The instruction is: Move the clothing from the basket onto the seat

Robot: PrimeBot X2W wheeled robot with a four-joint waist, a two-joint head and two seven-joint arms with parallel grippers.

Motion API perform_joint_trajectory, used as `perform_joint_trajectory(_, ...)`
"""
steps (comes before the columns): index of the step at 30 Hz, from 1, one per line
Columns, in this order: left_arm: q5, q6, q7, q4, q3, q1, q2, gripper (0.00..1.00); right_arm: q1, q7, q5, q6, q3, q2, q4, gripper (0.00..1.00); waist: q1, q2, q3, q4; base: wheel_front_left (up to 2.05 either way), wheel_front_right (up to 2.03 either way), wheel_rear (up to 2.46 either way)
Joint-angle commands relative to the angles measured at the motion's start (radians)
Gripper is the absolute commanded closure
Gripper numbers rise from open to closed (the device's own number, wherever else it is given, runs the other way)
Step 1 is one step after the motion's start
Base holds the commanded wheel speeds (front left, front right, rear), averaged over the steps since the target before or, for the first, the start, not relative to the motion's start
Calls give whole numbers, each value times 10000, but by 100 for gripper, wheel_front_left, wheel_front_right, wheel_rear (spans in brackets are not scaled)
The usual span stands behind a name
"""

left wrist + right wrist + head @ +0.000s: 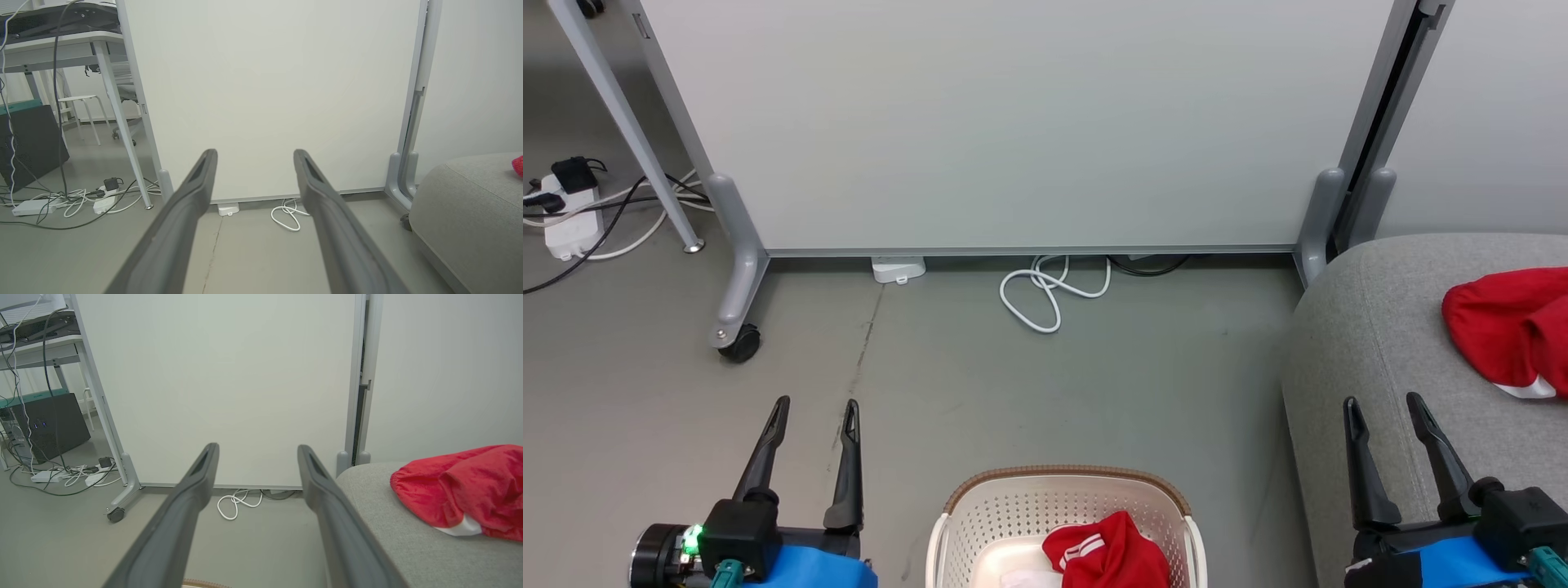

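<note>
A cream basket (1063,488) with a brown rim stands on the floor at the bottom centre of the head view. Inside it lies a red garment (1107,553) with white stripes. Another red garment (1511,325) with white trim rests on the grey seat (1380,343) at the right; the right wrist view has this garment (461,490) on the seat (408,539) too. My left gripper (817,404) hangs open and empty left of the basket. Over the seat's front edge my right gripper (1382,400) is open and empty as well.
A white partition panel (1013,122) on castor feet (739,343) closes off the back. A looped white cable (1049,290) lies on the floor under it. A power strip with cords (572,216) sits at the far left, beside a desk leg (621,122).
</note>
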Motion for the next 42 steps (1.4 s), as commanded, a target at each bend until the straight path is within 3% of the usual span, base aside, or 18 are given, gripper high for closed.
perform_joint_trajectory(1, 76, -53, -44, 31, -1, 0, -7, 0, 97, -34, 24, 1, 2, 17, -7, 0, -1, -1, 4, -5, 0, 0, 0)
perform_joint_trajectory(18, 564, -855, -38, 1725, -1502, -2031, 93, 0, -851, -34, -285, 1, 476, -9, -282, 0, -1, -1, 891, -739, 0, 0, 0)
perform_joint_trajectory(29, 377, -926, -38, 3875, -3307, -4023, 252, 0, -2246, -34, -190, 1, 1129, -361, -644, 0, -1, -1, 2638, -1914, 0, 0, 0)
perform_joint_trajectory(42, -330, -930, -38, 6419, -5459, -6275, 431, 0, -3871, -34, -234, 1, 1843, -457, -1060, 0, -1, -1, 4816, -2590, 0, 0, 0)
